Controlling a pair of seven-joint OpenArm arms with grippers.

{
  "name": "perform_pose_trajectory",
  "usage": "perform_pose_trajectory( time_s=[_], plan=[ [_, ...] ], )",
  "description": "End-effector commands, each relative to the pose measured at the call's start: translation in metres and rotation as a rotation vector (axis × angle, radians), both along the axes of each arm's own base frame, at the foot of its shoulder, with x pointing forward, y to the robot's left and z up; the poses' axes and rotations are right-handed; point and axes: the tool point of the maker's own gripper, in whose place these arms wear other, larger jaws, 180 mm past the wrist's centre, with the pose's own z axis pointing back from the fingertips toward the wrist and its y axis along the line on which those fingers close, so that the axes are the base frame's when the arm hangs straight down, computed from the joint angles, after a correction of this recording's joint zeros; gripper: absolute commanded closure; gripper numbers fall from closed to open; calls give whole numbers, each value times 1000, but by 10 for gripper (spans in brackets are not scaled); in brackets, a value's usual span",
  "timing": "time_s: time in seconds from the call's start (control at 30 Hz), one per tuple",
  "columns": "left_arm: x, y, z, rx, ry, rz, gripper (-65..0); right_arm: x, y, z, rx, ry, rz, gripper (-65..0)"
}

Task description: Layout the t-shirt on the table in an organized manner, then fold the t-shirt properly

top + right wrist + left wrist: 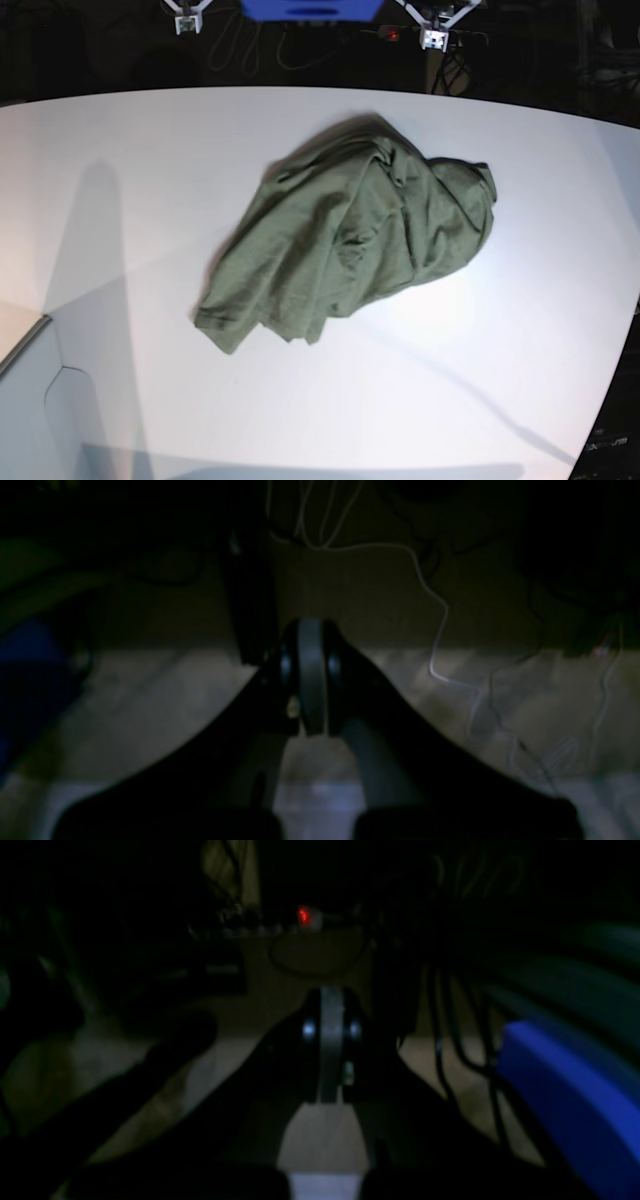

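The right hand [311,680] is closed above a dim floor [150,715].

The olive-green t-shirt [350,245] lies crumpled in a loose heap near the middle of the white table [130,180]. It stretches diagonally, with folds bunched across it, and no sleeve is laid out flat.

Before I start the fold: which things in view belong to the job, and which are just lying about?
For the job:
- t-shirt, crumpled in a heap
- table

Lying about:
- blue object past the table's far edge
- cables hanging
- red light
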Motion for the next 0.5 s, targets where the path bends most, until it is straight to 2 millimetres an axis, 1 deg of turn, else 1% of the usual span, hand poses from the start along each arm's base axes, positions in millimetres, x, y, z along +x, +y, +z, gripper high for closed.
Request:
perform_pose_trajectory(
  time_s=[0.0, 0.07, 0.13, 0.17, 0.2, 0.27, 0.37, 0.47],
  plan=[
    [1, 3, 11, 2, -28, -14, 0, 5, 0, 11, 2, -42, 2, 0],
    [12, 5, 28, 6, -67, -21, 0, 14, 1, 27, 2, -83, 5, 0],
    [25, 2, 46, 0, -111, -22, 0, 27, 1, 45, 1, -130, 9, 0],
    [31, 7, 56, 8, -132, -11, 0, 32, 2, 54, 1, -149, 9, 0],
    [36, 16, 64, 23, -148, 8, 0, 39, 2, 63, 1, -173, 11, 0],
    [51, 27, 82, 44, -194, 36, 0, 53, 3, 78, 1, -218, 13, 0],
    [72, 34, 105, 57, -260, 42, 0, 76, 4, 100, 0, -285, 16, 0],
    [93, 33, 128, 57, -336, 33, 0, 105, 4, 127, -2, -368, 21, 0]
  ],
)
